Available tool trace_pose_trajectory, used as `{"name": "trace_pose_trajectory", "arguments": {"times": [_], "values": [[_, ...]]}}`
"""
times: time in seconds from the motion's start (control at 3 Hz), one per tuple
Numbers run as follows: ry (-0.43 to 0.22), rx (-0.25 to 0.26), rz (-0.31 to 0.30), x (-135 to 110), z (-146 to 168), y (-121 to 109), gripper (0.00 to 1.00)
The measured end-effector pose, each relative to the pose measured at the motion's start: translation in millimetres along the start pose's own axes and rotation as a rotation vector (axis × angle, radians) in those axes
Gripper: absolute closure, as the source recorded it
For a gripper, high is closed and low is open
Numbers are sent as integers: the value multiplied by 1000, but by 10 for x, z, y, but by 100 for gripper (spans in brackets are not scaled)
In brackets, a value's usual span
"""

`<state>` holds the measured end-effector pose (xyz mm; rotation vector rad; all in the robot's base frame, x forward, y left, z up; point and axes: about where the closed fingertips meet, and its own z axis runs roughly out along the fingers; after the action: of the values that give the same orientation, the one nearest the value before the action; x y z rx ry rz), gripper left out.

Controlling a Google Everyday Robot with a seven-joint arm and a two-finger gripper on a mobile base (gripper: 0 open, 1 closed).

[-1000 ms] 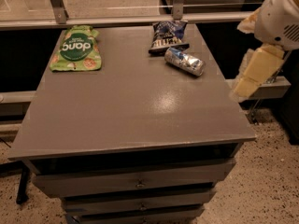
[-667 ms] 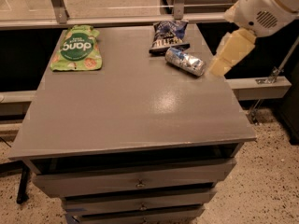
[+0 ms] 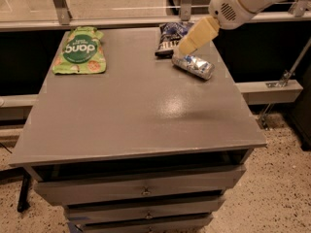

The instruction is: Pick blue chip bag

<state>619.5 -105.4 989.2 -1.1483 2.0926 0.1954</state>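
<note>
One blue chip bag (image 3: 170, 35) is lying crinkled at the far edge of the grey surface (image 3: 141, 110), right of the middle. One crushed silver-and-blue can (image 3: 194, 66) is lying on its side just beside it toward the near right, and one green "dang" pouch (image 3: 80, 52) is sitting flat, well apart, at the far left corner. The single pincer (image 3: 187, 45) is reaching in from the upper right on one white arm (image 3: 243, 1), its beige tip hanging over the bag's right edge and the can's far end, and I cannot tell whether it is wide or narrow.
</note>
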Motion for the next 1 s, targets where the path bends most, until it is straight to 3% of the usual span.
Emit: {"name": "trace_pose_trajectory", "arguments": {"times": [0.67,1.0], "values": [[-42,29,13,-115,-42,-56,0],[-88,37,22,-114,108,-71,0]]}}
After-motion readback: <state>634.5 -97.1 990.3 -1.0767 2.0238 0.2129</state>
